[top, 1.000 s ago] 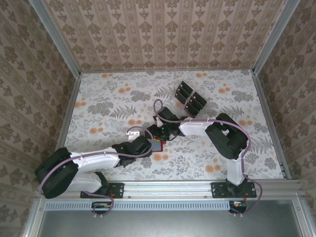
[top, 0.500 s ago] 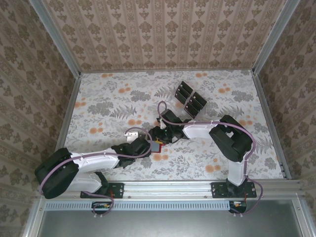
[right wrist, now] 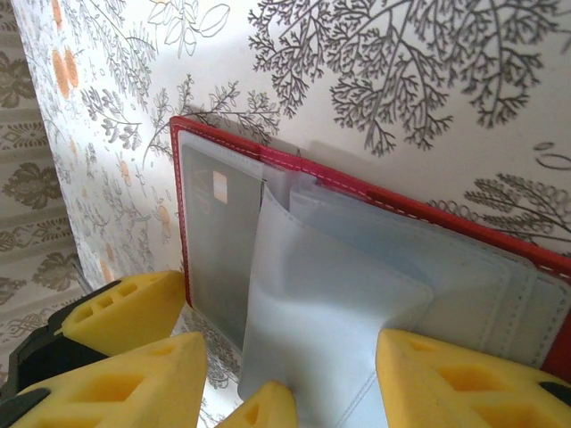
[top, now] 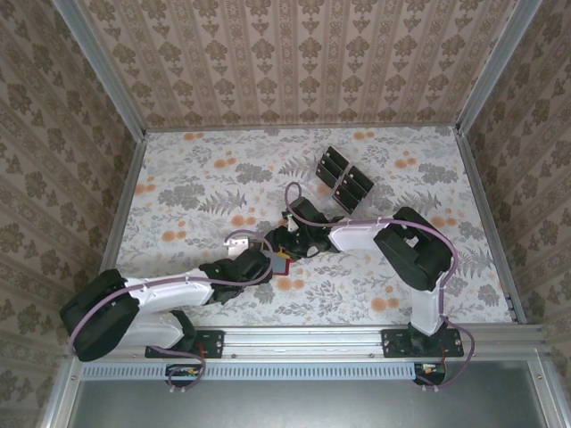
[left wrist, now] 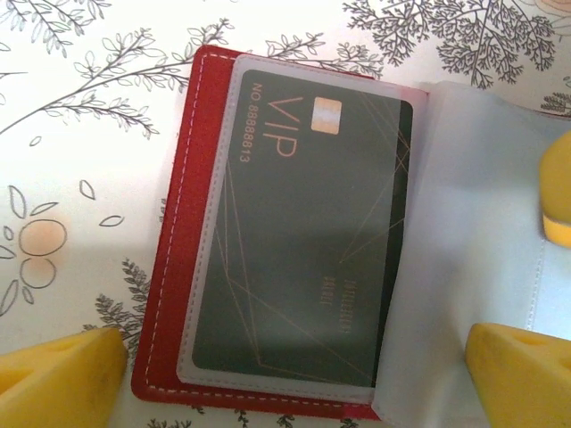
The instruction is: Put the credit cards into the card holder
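Your work surface was a table (top: pixel 196 178) covered in a pale floral print of grey foliage and orange blossoms, bounded by metal rails (top: pixel 125 205) along its sides. You had two items lying directly on it. The card holder (top: pixel 284 264) lay open near the middle, toward the near edge, its red cover flat on the print. The credit cards (top: pixel 343 178) lay in a black cluster farther back, right of centre, well apart from the card holder.

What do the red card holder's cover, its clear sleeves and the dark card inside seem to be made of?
Card holder cover: leather or an imitation, matte red with pale stitching along the edge. Clear sleeves: soft frosted plastic film; one leaf curls upward. Credit card: likely stiff plastic, dark, with copper-toned print and a chip.
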